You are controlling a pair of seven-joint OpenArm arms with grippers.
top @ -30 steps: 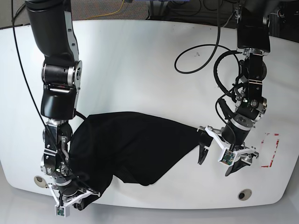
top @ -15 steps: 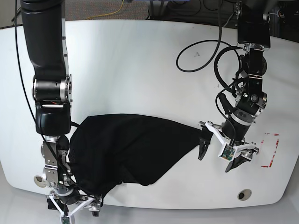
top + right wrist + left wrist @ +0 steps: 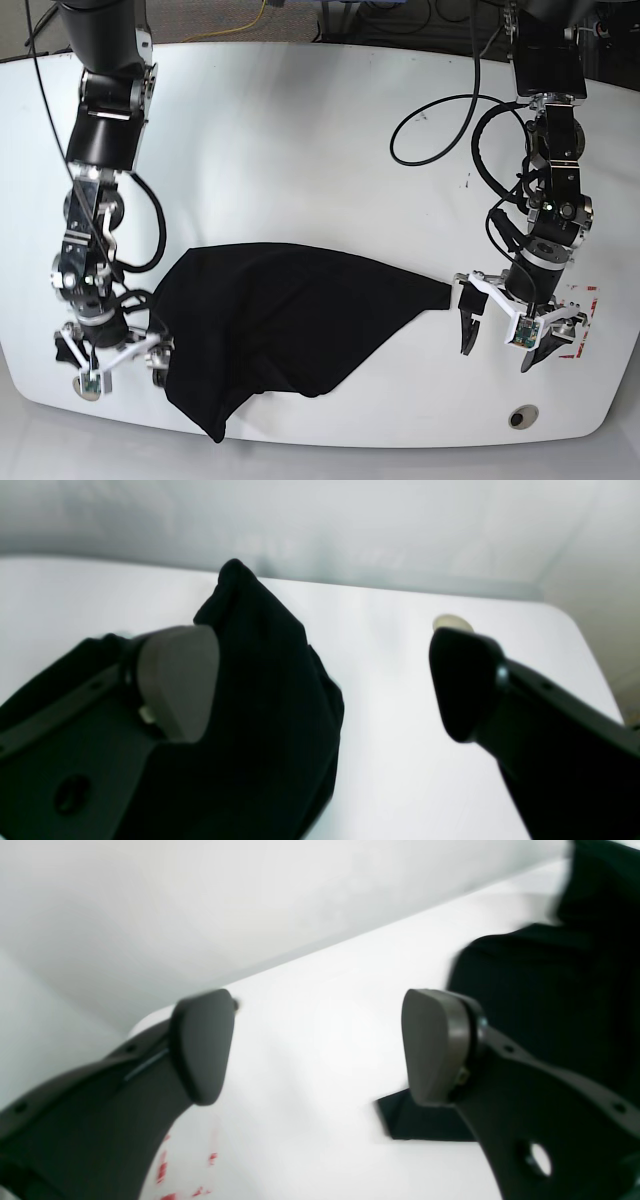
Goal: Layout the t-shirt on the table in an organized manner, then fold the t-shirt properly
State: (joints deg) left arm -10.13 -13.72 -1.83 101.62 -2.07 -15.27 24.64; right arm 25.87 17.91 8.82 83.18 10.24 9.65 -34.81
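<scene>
One white table (image 3: 300, 120) carries the black t-shirt (image 3: 280, 320), crumpled across its near middle, a corner drooping over the near edge. Left gripper (image 3: 513, 338) hovers spread apart right of the cloth's tip; right gripper (image 3: 112, 362) hangs wide, empty, at its left edge.

One t-shirt (image 3: 290, 320) is counted on one bench (image 3: 300, 140). Two arms are seen, each ending in one pincer: the left pincer (image 3: 510, 340) and the right pincer (image 3: 115, 365). Two round holes are counted in the bench, one (image 3: 518, 417) right of the t-shirt and one (image 3: 88, 385) left. One red mark (image 3: 588, 320) is seen.
</scene>
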